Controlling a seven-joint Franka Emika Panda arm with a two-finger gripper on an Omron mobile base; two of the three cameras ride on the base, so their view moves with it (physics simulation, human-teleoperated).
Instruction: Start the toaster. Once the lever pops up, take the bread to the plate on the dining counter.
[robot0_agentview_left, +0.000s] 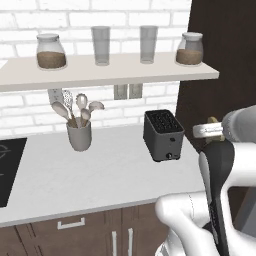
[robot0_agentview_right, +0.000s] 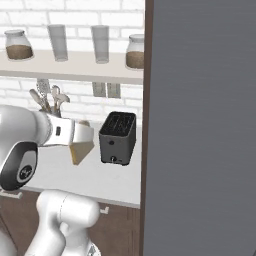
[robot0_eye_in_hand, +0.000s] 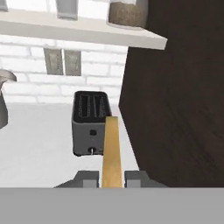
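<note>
The dark toaster (robot0_agentview_left: 163, 135) stands on the grey worktop (robot0_agentview_left: 100, 175) near its right end, with its knob low on the front face (robot0_eye_in_hand: 91, 150). Both top slots look empty. My gripper (robot0_eye_in_hand: 111, 177) is shut on the tan bread slice (robot0_eye_in_hand: 112, 151), which I see edge-on between the fingers, held in the air in front of the toaster and apart from it. From the right base view the bread (robot0_agentview_right: 80, 151) hangs below the hand to the left of the toaster (robot0_agentview_right: 118, 137). The dining counter and the plate are out of view.
A grey utensil cup (robot0_agentview_left: 79, 134) stands left of the toaster. A shelf (robot0_agentview_left: 100, 75) above carries jars and glasses. A tall dark wood cabinet (robot0_eye_in_hand: 175, 109) rises right beside the toaster. A black cooktop (robot0_agentview_left: 7, 170) lies at the far left.
</note>
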